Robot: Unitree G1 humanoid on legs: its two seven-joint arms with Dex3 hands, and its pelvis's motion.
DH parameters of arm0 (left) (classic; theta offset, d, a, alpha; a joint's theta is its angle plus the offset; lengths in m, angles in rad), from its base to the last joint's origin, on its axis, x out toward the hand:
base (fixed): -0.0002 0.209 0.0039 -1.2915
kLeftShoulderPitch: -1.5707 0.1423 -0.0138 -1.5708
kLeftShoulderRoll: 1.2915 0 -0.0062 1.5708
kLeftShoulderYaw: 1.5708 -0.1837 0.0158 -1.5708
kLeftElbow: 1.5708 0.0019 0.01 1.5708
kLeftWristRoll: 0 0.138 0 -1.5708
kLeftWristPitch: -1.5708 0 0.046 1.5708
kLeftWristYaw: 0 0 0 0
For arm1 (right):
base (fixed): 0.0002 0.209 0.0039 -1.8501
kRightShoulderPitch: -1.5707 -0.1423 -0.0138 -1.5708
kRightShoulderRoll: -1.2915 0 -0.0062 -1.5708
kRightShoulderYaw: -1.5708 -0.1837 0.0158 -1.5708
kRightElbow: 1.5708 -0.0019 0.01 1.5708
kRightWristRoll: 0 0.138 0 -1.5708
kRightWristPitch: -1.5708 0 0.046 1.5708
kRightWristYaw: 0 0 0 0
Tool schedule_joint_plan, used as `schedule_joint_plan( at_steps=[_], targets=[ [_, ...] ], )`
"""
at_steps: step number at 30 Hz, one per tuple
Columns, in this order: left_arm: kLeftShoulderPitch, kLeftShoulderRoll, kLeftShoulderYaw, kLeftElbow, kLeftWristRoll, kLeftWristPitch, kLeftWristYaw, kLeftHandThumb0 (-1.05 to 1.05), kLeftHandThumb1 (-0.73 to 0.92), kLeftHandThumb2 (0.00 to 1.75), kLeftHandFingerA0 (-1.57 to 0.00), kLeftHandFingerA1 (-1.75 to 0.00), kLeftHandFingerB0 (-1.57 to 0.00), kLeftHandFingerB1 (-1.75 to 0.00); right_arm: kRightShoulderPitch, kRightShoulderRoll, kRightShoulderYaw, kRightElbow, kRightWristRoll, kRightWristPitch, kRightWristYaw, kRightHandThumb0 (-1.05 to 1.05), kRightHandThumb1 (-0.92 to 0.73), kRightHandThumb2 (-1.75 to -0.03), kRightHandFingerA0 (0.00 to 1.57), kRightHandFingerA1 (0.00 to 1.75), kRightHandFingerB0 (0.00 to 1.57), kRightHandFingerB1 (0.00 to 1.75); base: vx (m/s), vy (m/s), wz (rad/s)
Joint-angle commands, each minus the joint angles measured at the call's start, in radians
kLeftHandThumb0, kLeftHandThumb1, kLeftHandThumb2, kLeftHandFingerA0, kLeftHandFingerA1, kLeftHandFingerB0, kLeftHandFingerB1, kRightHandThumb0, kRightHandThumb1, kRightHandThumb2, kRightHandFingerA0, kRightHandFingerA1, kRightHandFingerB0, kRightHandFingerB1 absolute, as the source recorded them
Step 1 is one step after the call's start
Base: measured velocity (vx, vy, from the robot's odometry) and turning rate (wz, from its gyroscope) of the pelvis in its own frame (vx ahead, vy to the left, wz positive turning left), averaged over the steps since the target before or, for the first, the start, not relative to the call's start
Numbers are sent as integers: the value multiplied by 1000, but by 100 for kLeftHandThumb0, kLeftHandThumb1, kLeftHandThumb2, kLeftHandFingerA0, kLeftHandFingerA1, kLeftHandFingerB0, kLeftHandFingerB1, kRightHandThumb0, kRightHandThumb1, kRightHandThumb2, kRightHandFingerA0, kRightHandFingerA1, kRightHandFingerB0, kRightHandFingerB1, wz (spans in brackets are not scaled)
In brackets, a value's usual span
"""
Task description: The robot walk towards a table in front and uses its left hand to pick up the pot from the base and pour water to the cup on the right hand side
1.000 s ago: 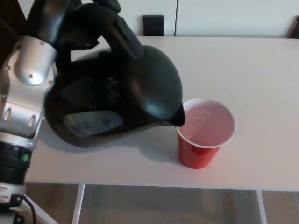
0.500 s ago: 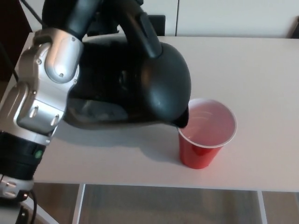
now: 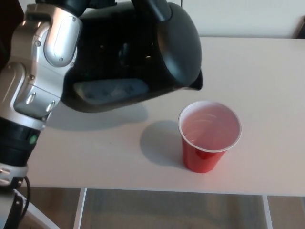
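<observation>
Overhead, the robot's left arm (image 3: 38, 81) is holding a black pot (image 3: 143, 57) above the white worktop (image 3: 257, 71), its spout up and left of the red cup (image 3: 208, 136). Whether its fingers are grasping the handle cannot be told, as the hand is hidden.

Likely an office or lab: plain white table (image 3: 267, 71) against pale cabinet panels (image 3: 248, 16).

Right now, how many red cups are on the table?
1. The red cup stands upright on the white table near its front edge, right of and below the black kettle held in the air. The kettle could hide things behind it.
</observation>
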Motion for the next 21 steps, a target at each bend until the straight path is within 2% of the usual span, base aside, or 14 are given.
schedule_joint_plan(
  at_steps=[1,2,3,4,5,8,9,13,16,21],
  targets=[
    [-60,26,-25,30,104,-122,122,-19,66,60,-91,-173,-73,-117,2,-19,0,2,-5,16,-5,-19,-58,-57,65,45,55,42,0,0,0],
    [-61,30,-34,35,120,-130,134,-26,61,62,-93,-167,-90,-81,4,-19,1,0,-6,15,-6,-20,-58,-57,65,46,56,43,0,0,0],
    [-62,32,-41,38,135,-134,145,-26,61,62,-93,-167,-90,-81,6,-19,2,-2,-8,11,-6,-20,-58,-57,65,46,56,43,0,0,0],
    [-65,34,-49,42,155,-135,162,-25,59,57,-98,-161,-93,-62,5,-19,3,-4,-9,12,-4,-19,-59,-58,65,46,55,43,0,0,0],
    [-68,32,-59,47,170,-138,175,-34,56,63,-103,-157,-89,-54,3,-19,2,-6,-8,13,-5,-18,-59,-58,65,46,56,43,0,0,0],
    [-79,37,-91,54,225,-137,198,-35,53,59,-104,-157,-90,-53,-3,-20,0,-7,-8,15,-9,-18,-59,-58,64,46,56,43,0,0,0],
    [-85,37,-105,54,239,-148,205,-34,53,60,-104,-160,-89,-61,-7,-21,3,-7,-12,18,-16,-18,-61,-58,63,45,56,42,0,0,0],
    [-100,53,-142,60,277,-209,243,-31,55,56,-107,-157,-89,-49,-13,-25,8,-8,-20,11,-12,-20,-61,-58,63,45,57,43,0,0,0],
    [-99,48,-148,52,292,-219,256,-33,53,59,-106,-160,-85,-49,-13,-24,14,-17,-28,4,-15,-18,-61,-58,64,45,57,43,0,0,0],
    [-97,51,-146,16,318,-242,258,-35,52,59,-104,-162,-88,-51,-25,-22,10,-18,-24,16,-28,-19,-59,-57,68,47,58,43,0,0,0]
  ],
)
